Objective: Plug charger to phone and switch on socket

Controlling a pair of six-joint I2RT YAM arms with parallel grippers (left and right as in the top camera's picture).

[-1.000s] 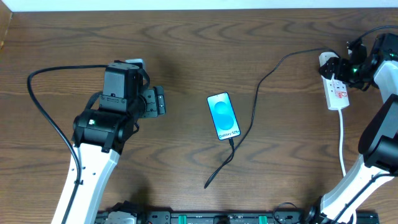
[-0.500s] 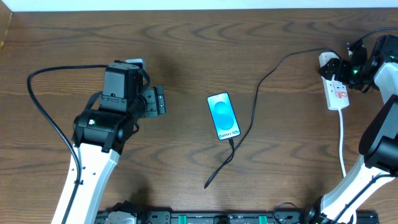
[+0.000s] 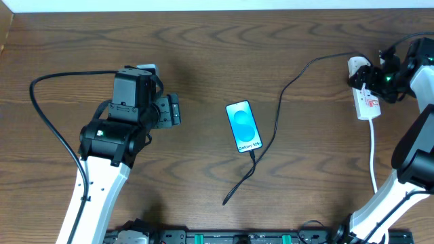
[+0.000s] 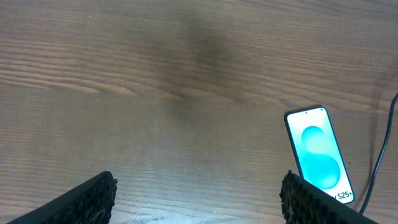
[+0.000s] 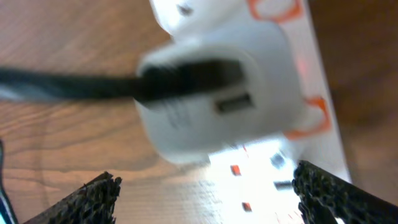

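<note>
The phone (image 3: 243, 126) lies screen-up at the table's middle, blue screen lit; it also shows in the left wrist view (image 4: 318, 153). The thin black charger cable (image 3: 279, 108) runs from the phone's near end, loops, and goes up right to a white plug (image 5: 217, 93) seated in the socket strip (image 3: 368, 102). My right gripper (image 3: 363, 80) is open and hovers over the strip's far end, fingers either side of the strip (image 5: 286, 174). My left gripper (image 3: 173, 110) is open and empty, left of the phone.
The strip's white cord (image 3: 373, 156) runs toward the near edge at the right. A loop of the charger cable (image 3: 237, 186) lies near the front middle. A thick black arm cable (image 3: 51, 115) arcs at the left. Bare wood lies between the left gripper and the phone.
The right gripper has edged slightly along the strip's far end. The phone, charger cable and left arm have not moved.
</note>
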